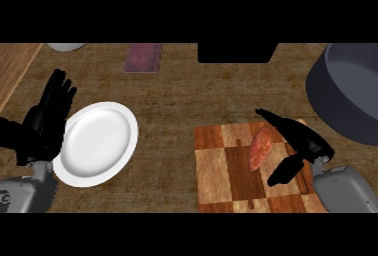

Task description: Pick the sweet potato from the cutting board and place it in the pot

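Observation:
A reddish-orange sweet potato (260, 148) lies lengthwise on the checkered wooden cutting board (221, 172) at the lower right. My right hand (299, 142) hovers just right of it, fingers straight over its far end and thumb pointing down toward the board, open with nothing in it. The dark grey pot (341, 95) stands at the right edge, only partly in view. At the left edge my left hand (46, 122) rests open, fingers up, beside a white plate.
A white plate (96, 144) lies at the left next to my left hand. A dark red block (142, 58) and a black object (238, 52) sit at the back. A white rim (66, 46) shows at the top left.

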Motion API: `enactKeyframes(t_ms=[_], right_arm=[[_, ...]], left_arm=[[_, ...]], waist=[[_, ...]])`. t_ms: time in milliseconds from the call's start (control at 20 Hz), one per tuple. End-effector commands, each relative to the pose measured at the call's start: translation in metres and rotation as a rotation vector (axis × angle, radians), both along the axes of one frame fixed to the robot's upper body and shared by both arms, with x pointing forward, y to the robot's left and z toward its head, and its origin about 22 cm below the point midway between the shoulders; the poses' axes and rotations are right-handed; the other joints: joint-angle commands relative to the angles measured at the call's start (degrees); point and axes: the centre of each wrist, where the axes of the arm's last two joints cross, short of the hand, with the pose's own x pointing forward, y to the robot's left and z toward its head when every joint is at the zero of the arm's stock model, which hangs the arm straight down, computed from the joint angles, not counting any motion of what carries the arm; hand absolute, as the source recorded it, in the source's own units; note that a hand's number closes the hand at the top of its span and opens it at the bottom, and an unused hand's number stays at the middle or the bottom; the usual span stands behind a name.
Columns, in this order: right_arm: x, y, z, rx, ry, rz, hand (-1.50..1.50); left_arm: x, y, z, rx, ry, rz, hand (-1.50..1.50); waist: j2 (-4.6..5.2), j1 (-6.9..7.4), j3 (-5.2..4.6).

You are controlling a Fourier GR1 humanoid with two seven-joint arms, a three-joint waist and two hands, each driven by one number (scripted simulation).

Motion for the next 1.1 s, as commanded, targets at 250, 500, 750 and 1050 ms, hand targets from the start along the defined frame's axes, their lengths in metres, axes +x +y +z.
enactKeyframes(t_ms=[250,500,750,1050], right_arm=[[0.006,0.001,-0.02,-0.022,0.006,-0.003,-1.5],[0.021,0.006,-0.039,-0.04,0.028,-0.037,-1.5],[0.023,-0.006,-0.039,-0.077,-0.006,0.115,1.5],[0.024,0.017,-0.064,-0.077,-0.047,0.139,1.5]], left_arm=[[-0.018,0.013,0.013,-0.022,0.003,-0.004,0.0],[-0.006,0.035,0.013,-0.019,0.002,0.001,0.0],[0.001,0.021,-0.004,-0.003,-0.003,0.014,0.0],[-0.019,0.016,-0.002,0.005,0.008,0.0,0.0]], waist=[[-0.02,0.09,0.0],[0.04,0.14,0.0],[0.12,0.2,-0.01],[0.03,0.37,0.01]])
